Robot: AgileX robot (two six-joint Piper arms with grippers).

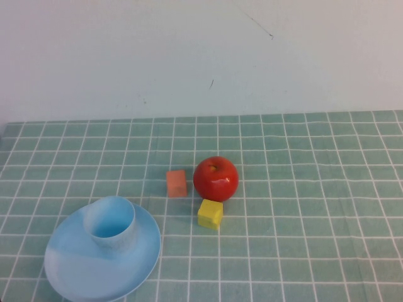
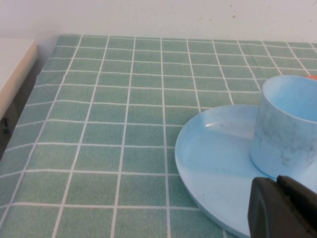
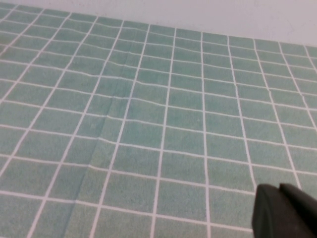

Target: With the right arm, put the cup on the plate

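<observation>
High view: one smooth blue plastic cup (image 1: 111, 223) upright on one round shallow plate (image 1: 75, 267); one glossy red apple (image 1: 216, 178), one orange cube (image 1: 177, 183), one yellow cube (image 1: 210, 213); checked cloth (image 1: 315, 207). No writing. Right gripper (image 3: 285, 212) over bare cloth, jaws pressed together. Left gripper (image 2: 281, 208) beside the plate, jaws cannot tell.

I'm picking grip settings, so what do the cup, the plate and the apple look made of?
The small light blue tumbler cup looks like matte plastic, with faint grey scuffs on its wall. The round light blue plate looks like smooth plastic with a soft sheen on its rim. The glossy red apple shows sharp highlights; whether real or plastic cannot be told.
</observation>
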